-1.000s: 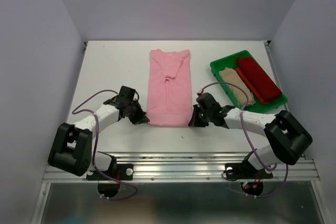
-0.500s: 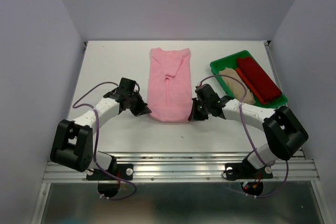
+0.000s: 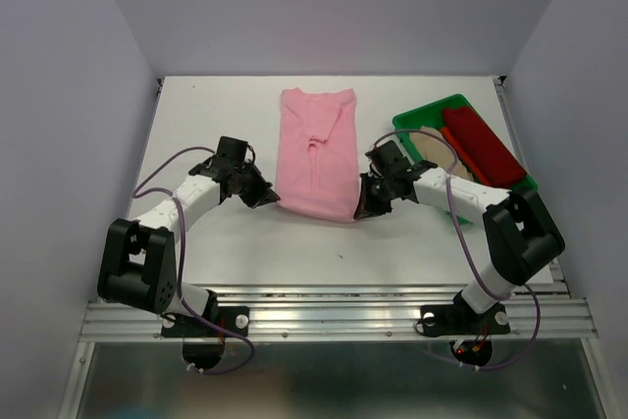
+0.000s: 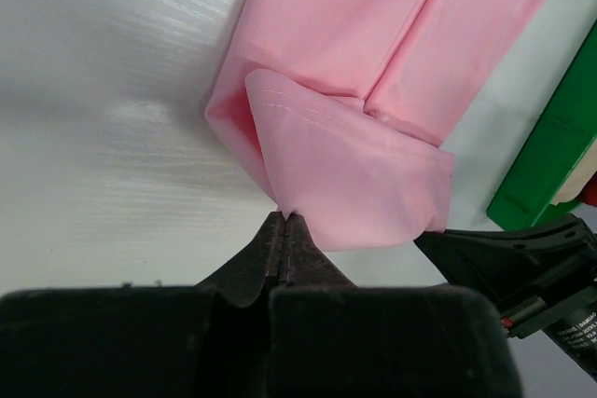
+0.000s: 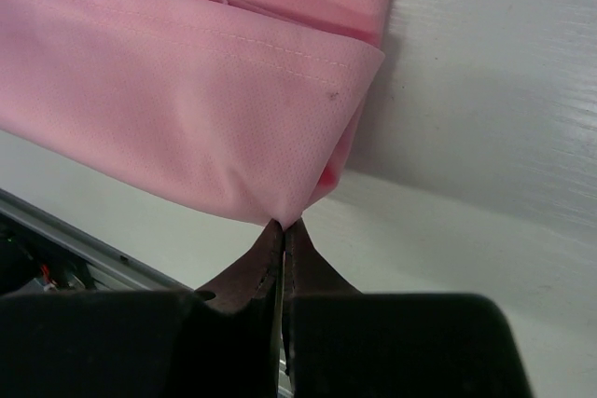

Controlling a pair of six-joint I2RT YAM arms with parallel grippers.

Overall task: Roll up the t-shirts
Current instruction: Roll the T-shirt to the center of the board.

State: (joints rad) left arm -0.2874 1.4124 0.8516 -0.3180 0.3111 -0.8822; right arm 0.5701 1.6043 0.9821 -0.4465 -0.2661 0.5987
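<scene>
Pinched the near hem of the pink t-shirt [image 3: 316, 149] at both corners, with the left gripper [image 3: 267, 199] clamped tight on the left corner and the right gripper [image 3: 361, 211] clamped tight on the right one. Held that hem turned back over the cloth as a short rounded flap, seen in both wrist views just beyond the closed jaw tips. Showed the rest of the shirt flat at mid-table, folded lengthwise into a narrow strip, far end toward the back edge of the white table [image 3: 216, 115]. Showed the dark red t-shirt [image 3: 483, 149] and the beige t-shirt [image 3: 439, 157] side by side in the green tray [image 3: 404, 125], right of the strip, beside the right arm
</scene>
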